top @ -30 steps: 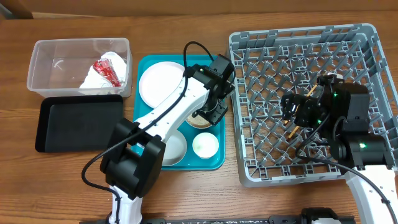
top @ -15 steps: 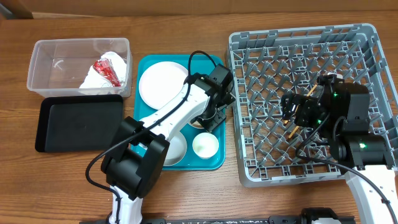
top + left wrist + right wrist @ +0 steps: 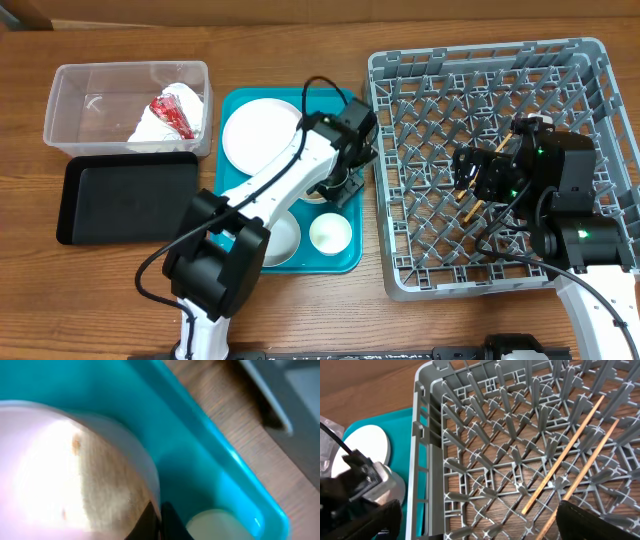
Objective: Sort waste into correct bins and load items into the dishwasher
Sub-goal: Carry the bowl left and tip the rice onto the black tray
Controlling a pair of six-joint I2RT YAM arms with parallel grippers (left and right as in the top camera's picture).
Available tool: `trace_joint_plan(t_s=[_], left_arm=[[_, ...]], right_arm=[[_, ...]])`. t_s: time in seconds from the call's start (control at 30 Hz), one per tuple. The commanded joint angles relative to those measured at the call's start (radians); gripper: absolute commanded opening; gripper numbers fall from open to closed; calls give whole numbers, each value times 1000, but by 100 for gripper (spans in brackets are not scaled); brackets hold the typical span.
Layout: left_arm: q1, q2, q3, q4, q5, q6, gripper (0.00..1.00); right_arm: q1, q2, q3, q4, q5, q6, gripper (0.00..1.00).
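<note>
In the left wrist view my left gripper (image 3: 161, 521) is shut on the rim of a white bowl (image 3: 75, 475) with brownish residue inside. The bowl sits in the teal tray (image 3: 200, 445). From overhead, the left gripper (image 3: 340, 184) is low over that bowl (image 3: 320, 194) at the tray's right side. My right gripper (image 3: 478, 180) hovers open over the grey dishwasher rack (image 3: 490, 60). Two wooden chopsticks (image 3: 565, 460) lie on the rack floor, between its wide-apart fingers (image 3: 600, 520). Nothing is in the right gripper (image 3: 480, 527).
On the teal tray (image 3: 232, 235) are a white plate (image 3: 258, 135), a second bowl (image 3: 282, 238) and a small cup (image 3: 330, 232). A clear bin (image 3: 90, 90) holding crumpled waste (image 3: 165, 115) stands far left, a black tray (image 3: 125, 200) in front of it.
My left gripper has closed onto the bowl's rim, after shifting slightly toward me over the tray. The right arm has stayed still.
</note>
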Motion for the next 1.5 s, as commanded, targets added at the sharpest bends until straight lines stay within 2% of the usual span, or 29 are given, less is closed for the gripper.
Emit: trace_joint_plan(t_s=[0.0, 0.13, 0.3, 0.47, 0.63, 0.77, 0.87, 1.0, 1.17, 1.23, 1.3, 1.47], left_arm=[[30, 6, 201, -110, 10, -102, 4], [76, 6, 377, -241, 13, -138, 4], [241, 5, 571, -480, 183, -167, 4], [438, -54, 590, -619, 250, -169, 4], [585, -188, 489, -624, 297, -122, 4], [686, -284, 328, -574, 378, -64, 4], [834, -373, 118, -477, 549, 26, 4], [1030, -385, -109, -365, 791, 153, 4], [1204, -366, -336, -181, 940, 156, 4], [1281, -343, -394, -119, 1008, 156, 4], [1383, -277, -419, -64, 1147, 156, 4], [1466, -167, -419, -27, 1380, 155, 4]], right_arm=[[4, -3, 26, 6, -5, 0, 100], [4, -3, 26, 10, -5, 0, 100], [4, -3, 26, 18, -5, 0, 100], [4, -3, 26, 22, -5, 1, 100], [4, -3, 26, 22, -6, 1, 100], [4, -3, 26, 22, -6, 1, 100], [4, -3, 26, 21, -16, 1, 100], [4, -3, 26, 20, -28, 1, 100], [4, -3, 26, 18, -28, 1, 100], [4, -3, 26, 17, -28, 1, 100], [4, -3, 26, 14, -28, 1, 100], [4, -3, 26, 13, -28, 1, 100]])
